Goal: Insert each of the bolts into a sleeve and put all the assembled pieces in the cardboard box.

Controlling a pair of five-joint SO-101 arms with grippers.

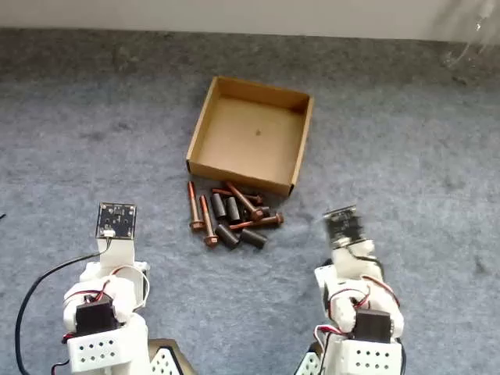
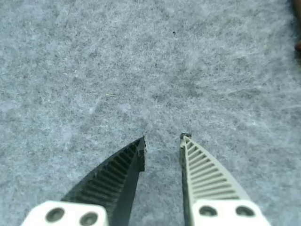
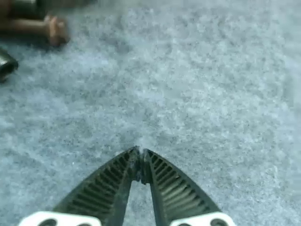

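Note:
Several copper-coloured bolts [image 1: 194, 207] and short black sleeves [image 1: 227, 236] lie in a loose pile on the grey felt, just in front of the cardboard box [image 1: 238, 176]. The box holds nothing. The left arm [image 1: 109, 301] is left of the pile; its gripper [image 2: 162, 139] hangs over bare felt, open a little, nothing between the fingers. The right arm [image 1: 355, 301] is right of the pile; its gripper [image 3: 141, 151] is shut and empty, tips touching. One bolt head [image 3: 51, 29] and a sleeve end [image 3: 7, 63] lie beyond it in the right wrist view.
Grey felt covers the whole table. A black cable [image 1: 35, 293] loops beside the left arm's base. Open felt lies on both sides of the pile and the box.

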